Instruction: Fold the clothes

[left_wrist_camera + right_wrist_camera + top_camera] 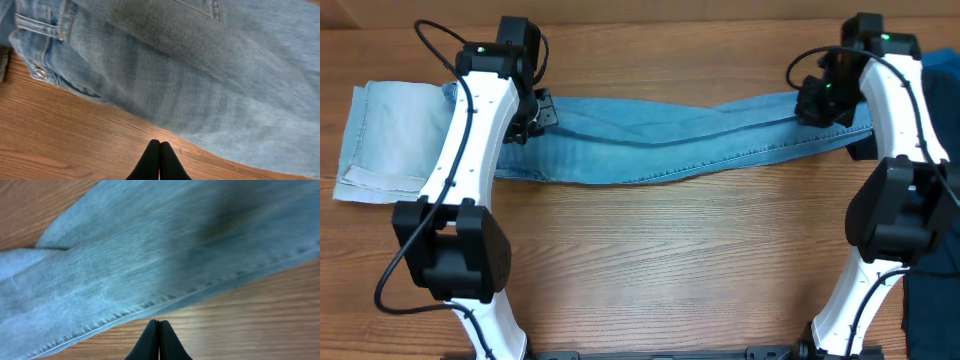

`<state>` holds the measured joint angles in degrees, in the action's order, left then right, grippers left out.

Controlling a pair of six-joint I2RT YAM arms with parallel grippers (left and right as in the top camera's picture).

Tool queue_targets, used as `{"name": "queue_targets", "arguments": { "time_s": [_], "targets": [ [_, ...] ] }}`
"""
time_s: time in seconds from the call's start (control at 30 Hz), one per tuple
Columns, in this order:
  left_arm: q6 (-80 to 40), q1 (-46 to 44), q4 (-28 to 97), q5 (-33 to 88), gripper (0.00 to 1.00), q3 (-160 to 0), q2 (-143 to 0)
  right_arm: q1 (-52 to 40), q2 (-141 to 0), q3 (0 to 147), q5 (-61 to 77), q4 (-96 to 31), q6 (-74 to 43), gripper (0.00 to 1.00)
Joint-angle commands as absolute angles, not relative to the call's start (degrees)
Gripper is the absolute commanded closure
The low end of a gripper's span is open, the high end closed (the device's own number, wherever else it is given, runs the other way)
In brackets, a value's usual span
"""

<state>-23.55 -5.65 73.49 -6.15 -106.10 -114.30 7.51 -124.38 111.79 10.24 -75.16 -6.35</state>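
The light-blue jeans (pixel 660 140) lie stretched lengthwise across the far half of the bench (pixel 670 270), one leg seemingly over the other, with a soft ridge running down the middle. Laid long and narrow like that, I'd judge they are set up for an end-to-end fold.

At the waist end sits the left claw (pixel 159 150), fingers pressed together with nothing between them. Its tip is above the denim, inside the near edge, and its camera catches a belt loop (pixel 35 25) and a metal rivet (pixel 40 73).

Over at the leg end the right claw (pixel 158 330) is likewise closed on nothing, beside the stitched side seam (pixel 125 312). One claw at each end looks to me like the stance for taking matching ends.

The cloth reads as cotton twill, faded in bands and limp enough to wrinkle. The wood is smooth and grained.

Further out, a paler folded denim piece (pixel 390 140) rests just beside the waist end, the meeting point hidden by the arm. A dark navy garment (pixel 940 300) lies at the right edge.
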Motion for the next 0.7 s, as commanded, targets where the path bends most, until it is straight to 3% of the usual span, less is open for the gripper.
{"name": "queue_targets", "arguments": {
  "time_s": [0.0, 0.67],
  "targets": [
    [-22.46, -6.04, 73.47, -6.07, 0.96, -105.89, -117.99, 6.11, -124.22, 108.42, 10.39, -73.3, -5.52, 0.96],
    [-22.5, -6.02, 63.11, -8.86, 0.96, -104.99, -126.32, 4.56, -124.25, 94.13, 10.37, -54.0, -5.5, 0.96]
  ]
}}
